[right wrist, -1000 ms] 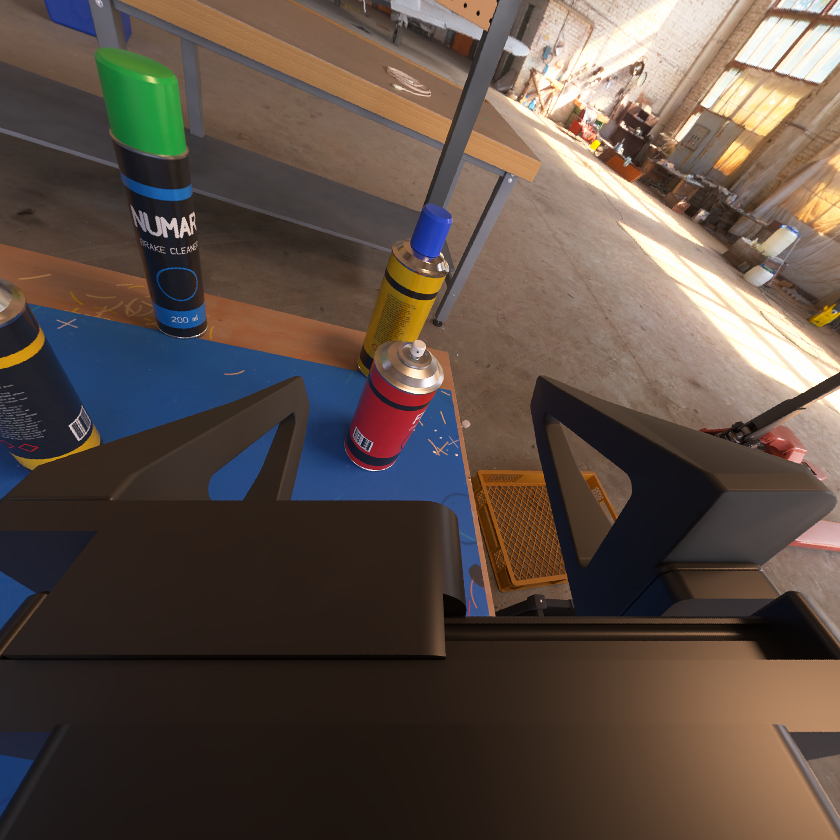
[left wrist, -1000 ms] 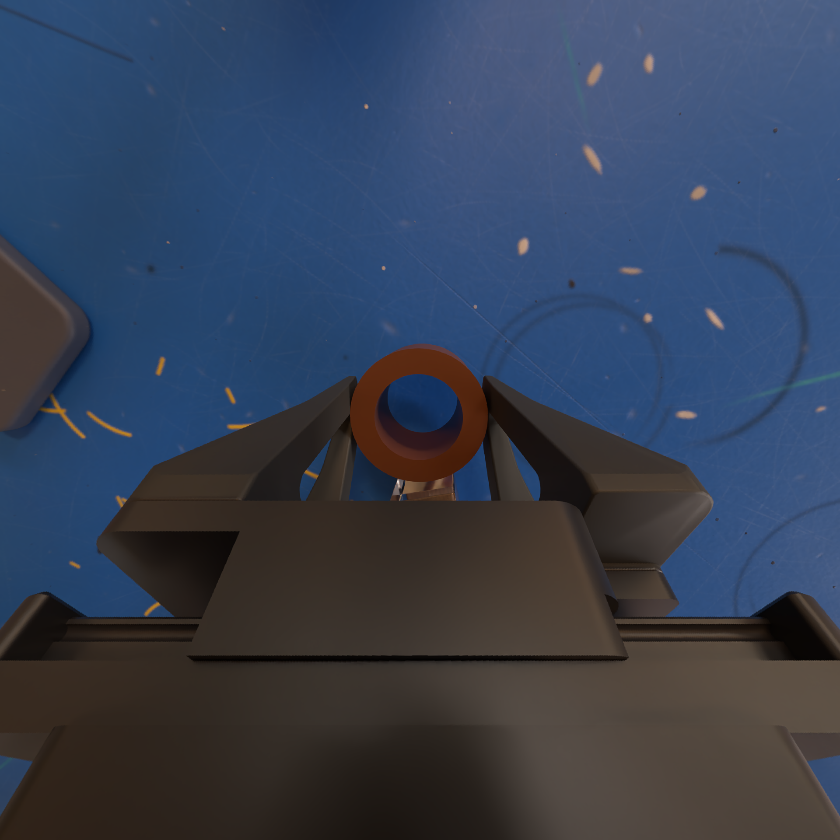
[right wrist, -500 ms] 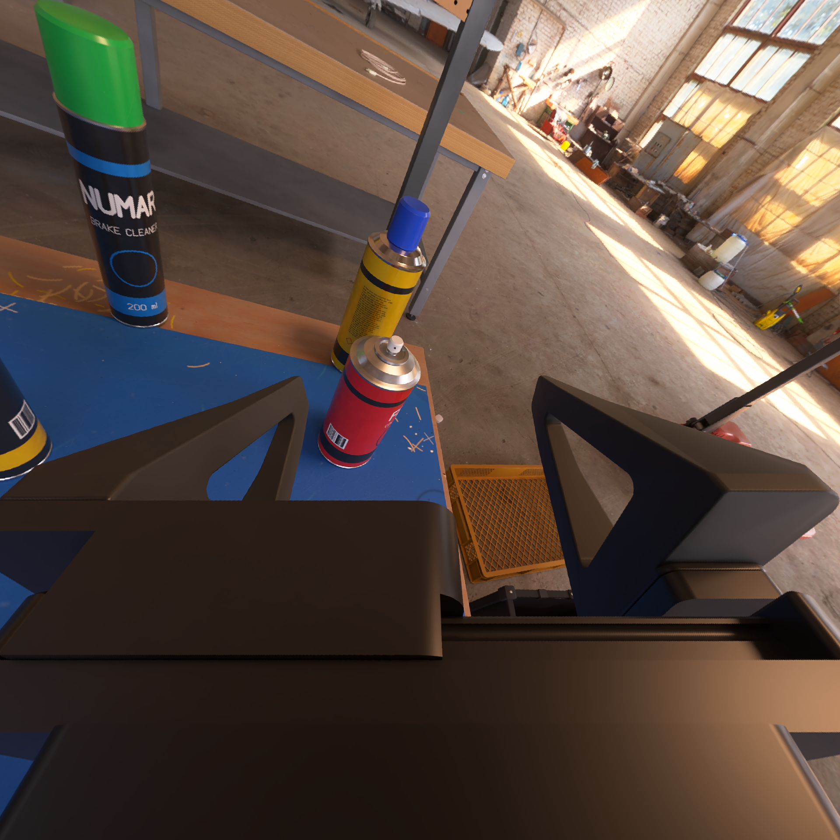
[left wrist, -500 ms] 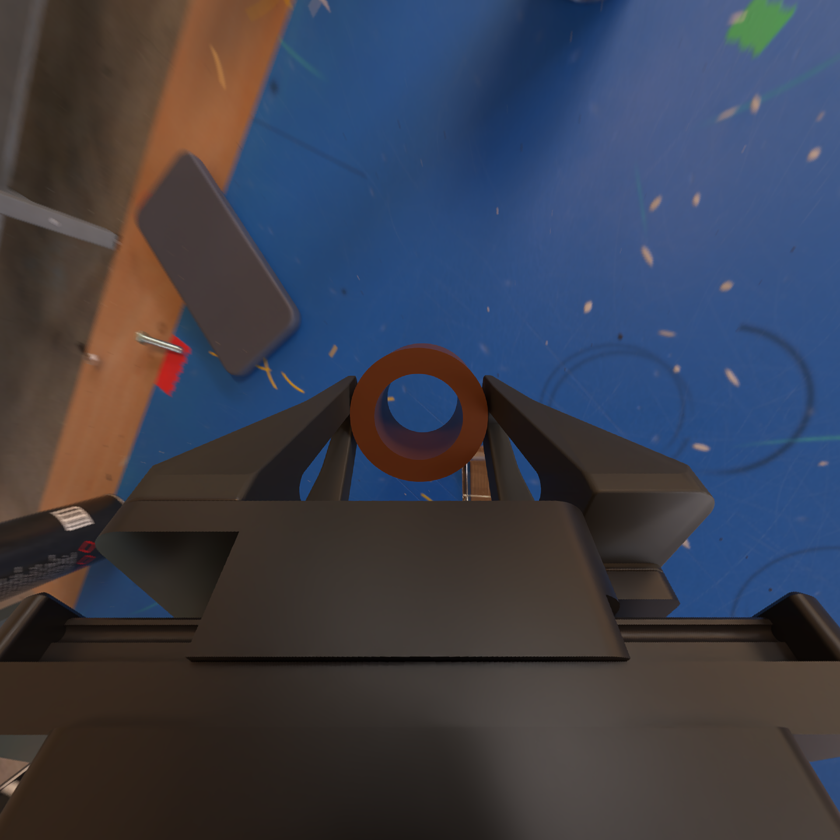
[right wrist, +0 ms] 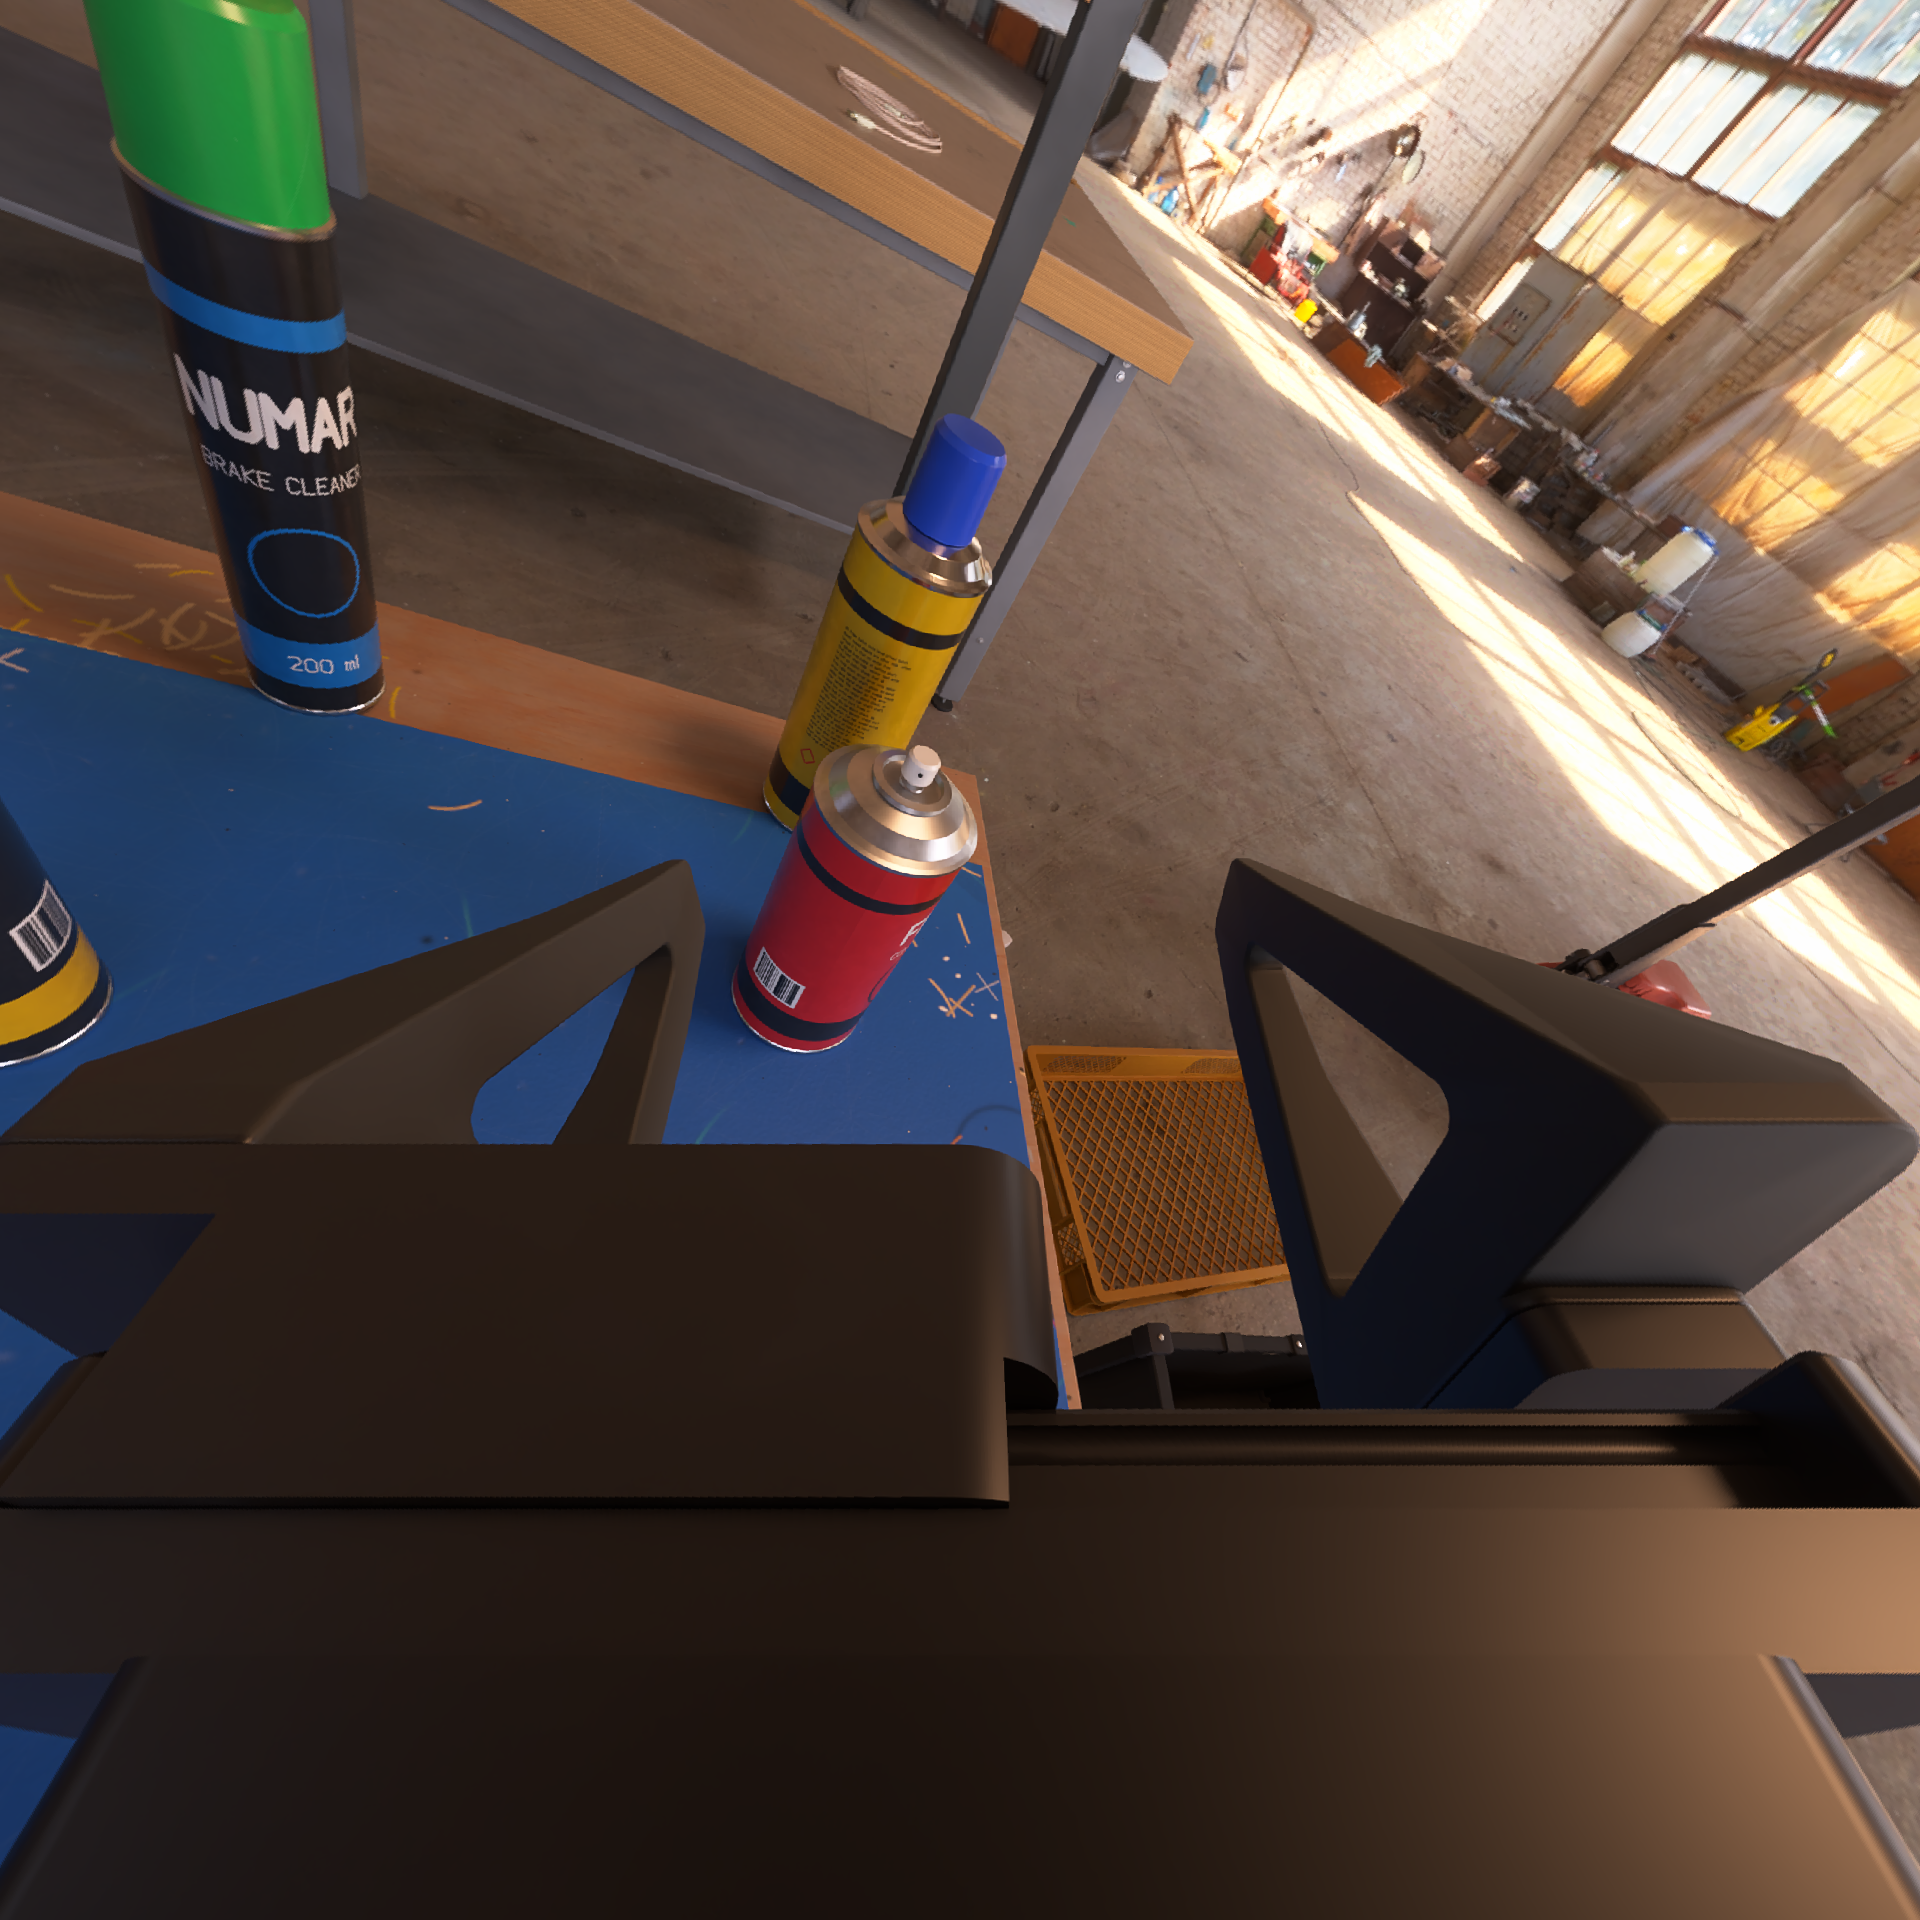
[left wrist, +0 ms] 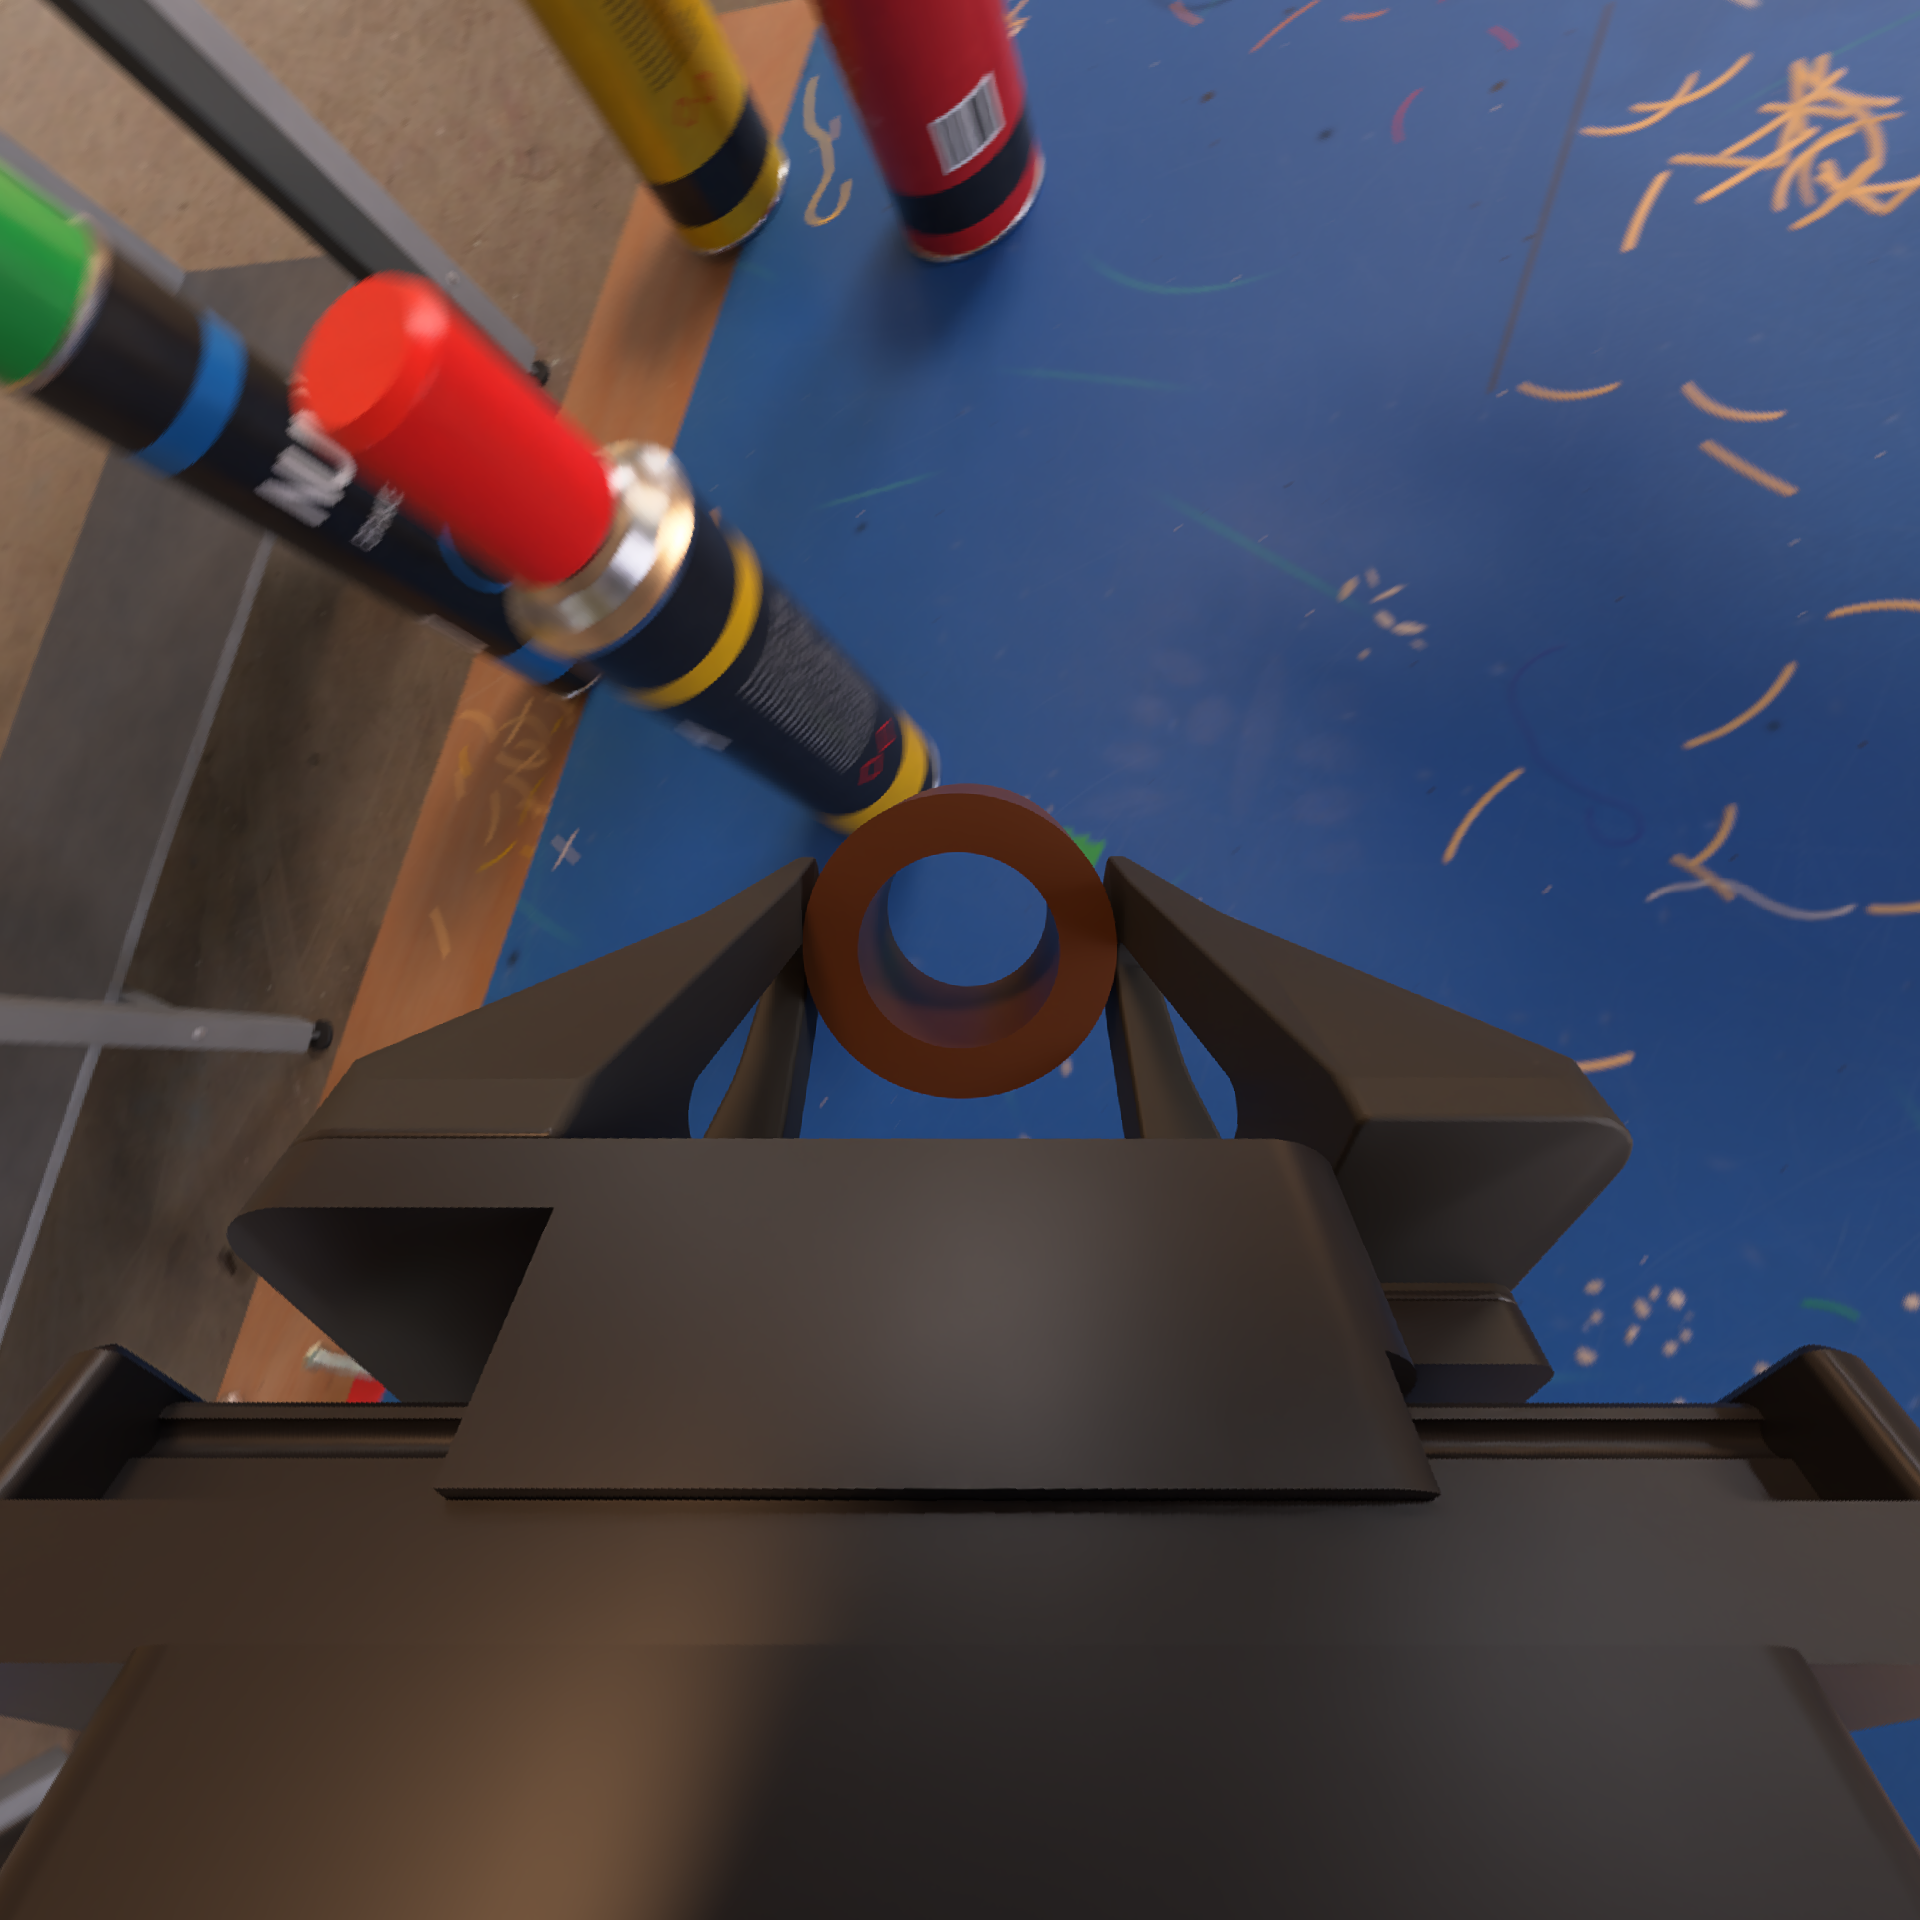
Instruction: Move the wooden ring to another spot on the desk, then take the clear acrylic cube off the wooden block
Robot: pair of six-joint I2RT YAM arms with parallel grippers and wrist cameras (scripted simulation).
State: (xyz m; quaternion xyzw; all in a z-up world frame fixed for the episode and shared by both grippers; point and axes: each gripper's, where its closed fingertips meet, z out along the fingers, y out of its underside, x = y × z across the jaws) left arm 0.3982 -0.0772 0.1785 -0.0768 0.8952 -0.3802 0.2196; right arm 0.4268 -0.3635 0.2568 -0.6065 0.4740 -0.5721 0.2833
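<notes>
Left hand [left wrist: 958, 940] clamps the ring [left wrist: 958, 1039] by its sides, above the tabletop [left wrist: 1351, 520], a can [left wrist: 769, 686] at 11 o'clock; right hand [right wrist: 951, 997] gapes empty, probably for the cube.

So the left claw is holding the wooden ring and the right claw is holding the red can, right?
Not quite. The left claw does hold the wooden ring, but the right claw holds nothing: in the right wrist view its fingers stand wide apart and the red can stands free on the blue mat.
</notes>
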